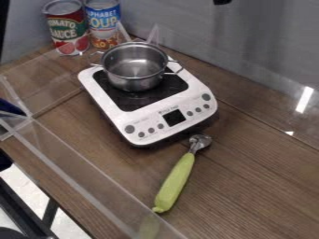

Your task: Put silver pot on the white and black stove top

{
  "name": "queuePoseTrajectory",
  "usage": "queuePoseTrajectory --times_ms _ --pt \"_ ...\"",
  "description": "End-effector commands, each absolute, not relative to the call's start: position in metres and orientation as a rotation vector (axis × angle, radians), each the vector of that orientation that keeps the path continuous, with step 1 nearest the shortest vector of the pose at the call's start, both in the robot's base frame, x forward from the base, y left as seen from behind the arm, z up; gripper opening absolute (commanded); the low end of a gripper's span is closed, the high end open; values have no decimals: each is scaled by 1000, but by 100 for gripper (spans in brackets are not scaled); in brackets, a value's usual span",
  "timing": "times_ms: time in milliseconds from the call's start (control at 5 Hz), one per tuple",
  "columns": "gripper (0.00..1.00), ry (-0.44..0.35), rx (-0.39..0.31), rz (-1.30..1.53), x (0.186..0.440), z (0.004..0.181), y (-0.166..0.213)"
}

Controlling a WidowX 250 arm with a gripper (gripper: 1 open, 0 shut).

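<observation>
The silver pot (134,65) stands upright on the black glass of the white and black stove top (173,112), toward its back left part. One small side handle points right. Only a dark sliver of my gripper (225,2) shows at the top edge, high above and behind the stove and well clear of the pot. Nothing hangs from it. Its fingers are cut off by the frame.
Two labelled tin cans (65,26) (104,23) stand at the back left behind the stove. A green-handled scoop (178,179) lies on the wooden table (262,168) in front of the stove. A clear panel edge (75,159) runs along the front left.
</observation>
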State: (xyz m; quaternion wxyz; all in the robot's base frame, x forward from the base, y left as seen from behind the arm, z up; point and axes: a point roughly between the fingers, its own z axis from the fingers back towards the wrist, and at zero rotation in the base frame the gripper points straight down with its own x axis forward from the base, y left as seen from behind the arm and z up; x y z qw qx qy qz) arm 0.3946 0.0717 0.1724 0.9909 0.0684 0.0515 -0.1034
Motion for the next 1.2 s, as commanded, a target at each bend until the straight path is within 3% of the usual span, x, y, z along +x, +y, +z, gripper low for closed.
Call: queuePoseTrajectory --times_ms 0,600,1000 --pt "100 4 146 -229 390 212 63" --pt "100 20 113 -112 367 224 59" --pt "100 34 103 -206 380 214 48"
